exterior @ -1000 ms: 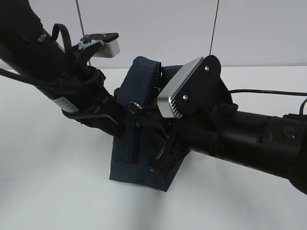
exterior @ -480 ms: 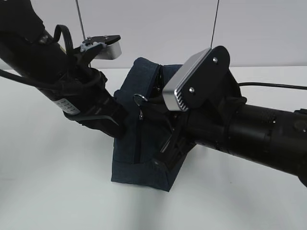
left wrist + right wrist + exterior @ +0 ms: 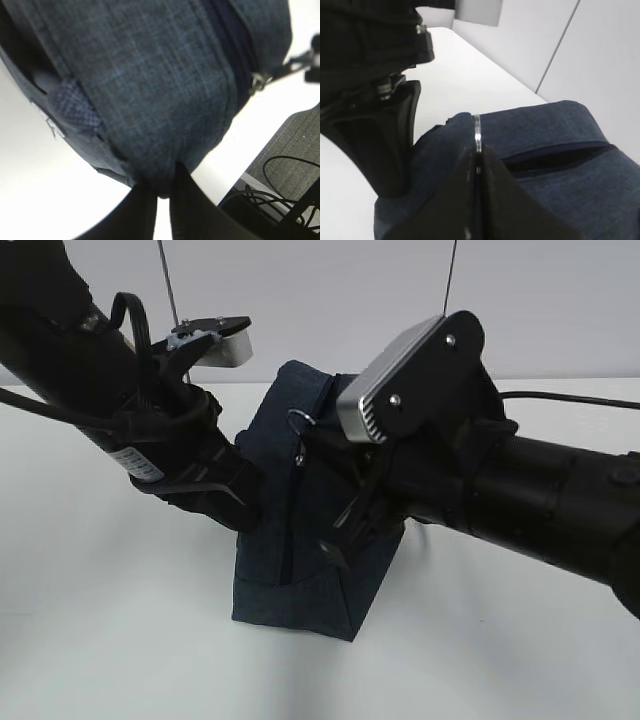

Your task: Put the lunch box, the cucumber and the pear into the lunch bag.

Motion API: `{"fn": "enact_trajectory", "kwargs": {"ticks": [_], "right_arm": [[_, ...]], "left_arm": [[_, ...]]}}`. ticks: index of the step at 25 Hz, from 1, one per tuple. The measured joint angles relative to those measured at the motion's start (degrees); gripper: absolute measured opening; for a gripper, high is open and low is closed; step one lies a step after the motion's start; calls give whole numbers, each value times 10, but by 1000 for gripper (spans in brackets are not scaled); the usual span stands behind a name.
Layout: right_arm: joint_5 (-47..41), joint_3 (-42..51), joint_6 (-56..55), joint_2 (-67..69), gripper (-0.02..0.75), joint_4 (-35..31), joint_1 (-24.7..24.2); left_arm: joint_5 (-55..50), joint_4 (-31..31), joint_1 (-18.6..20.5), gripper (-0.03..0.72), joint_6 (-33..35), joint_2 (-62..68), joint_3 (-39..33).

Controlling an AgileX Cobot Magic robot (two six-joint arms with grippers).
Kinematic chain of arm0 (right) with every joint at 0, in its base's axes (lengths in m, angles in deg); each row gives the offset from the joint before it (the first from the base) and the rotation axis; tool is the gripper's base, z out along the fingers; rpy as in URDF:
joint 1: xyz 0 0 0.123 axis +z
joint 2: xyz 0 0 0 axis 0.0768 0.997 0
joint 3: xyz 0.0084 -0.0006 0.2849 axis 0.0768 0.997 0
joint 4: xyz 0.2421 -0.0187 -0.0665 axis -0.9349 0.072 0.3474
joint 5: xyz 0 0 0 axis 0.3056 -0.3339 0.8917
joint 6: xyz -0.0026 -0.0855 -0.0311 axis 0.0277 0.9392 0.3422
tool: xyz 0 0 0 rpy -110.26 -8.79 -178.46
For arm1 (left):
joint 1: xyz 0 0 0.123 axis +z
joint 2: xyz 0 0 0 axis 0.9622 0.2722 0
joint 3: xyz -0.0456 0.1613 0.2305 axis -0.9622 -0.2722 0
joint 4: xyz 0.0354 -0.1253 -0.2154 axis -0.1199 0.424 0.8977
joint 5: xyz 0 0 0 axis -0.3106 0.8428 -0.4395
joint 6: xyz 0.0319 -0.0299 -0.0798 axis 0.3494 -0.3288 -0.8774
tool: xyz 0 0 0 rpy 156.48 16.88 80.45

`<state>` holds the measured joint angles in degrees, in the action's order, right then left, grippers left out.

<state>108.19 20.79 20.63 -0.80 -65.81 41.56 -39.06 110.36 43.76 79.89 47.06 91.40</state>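
While the zipper's ring pull [image 3: 477,131] rides higher along the lunch bag [image 3: 300,540] than it sat a second ago, now a little past halfway up the bag's front, still well short of its top edge, clamped edge-on between the closed fingers of the right gripper [image 3: 476,157]. Judged from that climb: the zipper closing, the packing itself probably done. No sign of lunch box, cucumber or pear anywhere on the table [image 3: 120,640]; presumably inside the bag, though not confirmed by any view. Left gripper [image 3: 162,192] pinched narrow on a fold of the navy fabric at the bag's side, bracing it against the pull, and unmoved across the last second. Zipper track [image 3: 227,55] visible as a dark seam, apparently shut below the slider. Remaining: a good stretch of zip, then release on both sides.
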Motion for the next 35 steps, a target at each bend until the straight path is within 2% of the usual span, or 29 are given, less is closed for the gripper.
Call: {"fn": "enact_trajectory", "kwargs": {"ticks": [7, 20, 30, 35], "right_arm": [[-25, -20, 4, 0, 0, -9, -8], [-27, -34, -6, 0, 0, -3, -71], [-49, -78, -7, 29, 0, 0, -81], [-43, -105, -44, 63, 0, 2, -95]], "left_arm": [[-13, -13, 0, 4, 1, 0, 0], [-28, -8, 0, 4, 2, 2, 1], [-43, 3, 0, 4, 2, 2, 1], [-49, 0, 0, 4, 2, 3, 1]]}}
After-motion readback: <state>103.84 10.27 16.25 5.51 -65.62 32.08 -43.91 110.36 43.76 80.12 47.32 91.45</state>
